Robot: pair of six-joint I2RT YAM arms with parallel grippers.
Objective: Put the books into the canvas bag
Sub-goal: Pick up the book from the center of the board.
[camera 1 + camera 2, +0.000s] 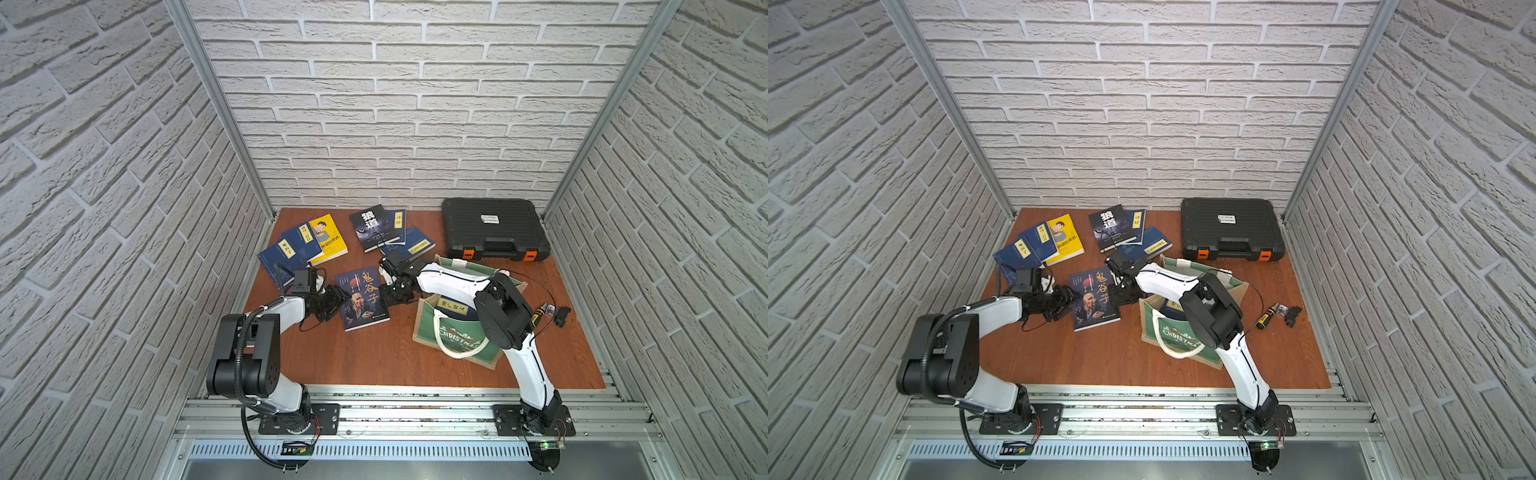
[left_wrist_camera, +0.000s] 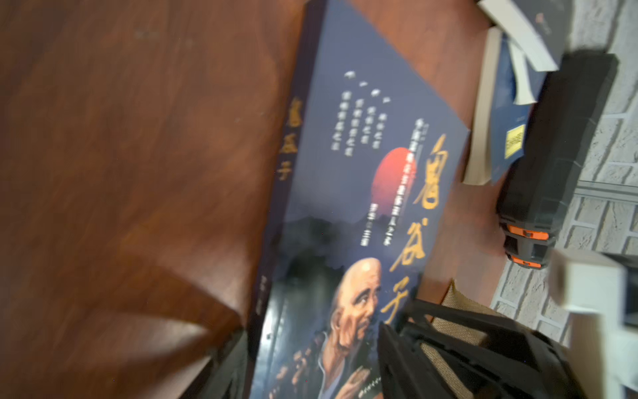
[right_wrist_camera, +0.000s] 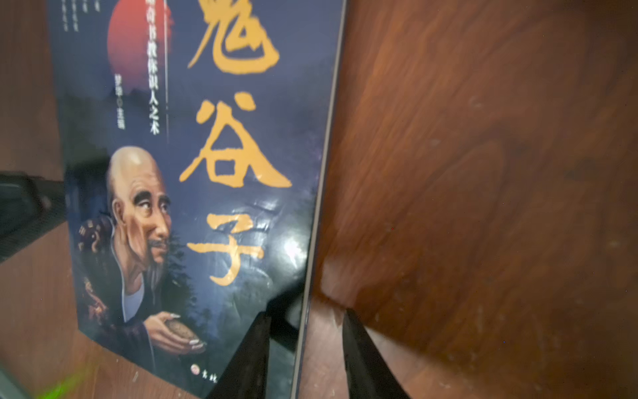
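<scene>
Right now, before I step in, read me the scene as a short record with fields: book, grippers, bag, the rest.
book in play: gold-lettered book, flat on the table
left gripper: open, at that book's spine edge
right gripper: open, straddling the opposite edge
canvas bag: standing open, navy book inside
not yet bagged: clusters around the yellow cartoon book and wolf-cover book
black case: shut, back corner

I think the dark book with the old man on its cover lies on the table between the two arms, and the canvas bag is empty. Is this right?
One part is wrong. The canvas bag is not empty: both top views show a navy book inside it. The dark book does lie on the table between the left arm and the right arm.
</scene>
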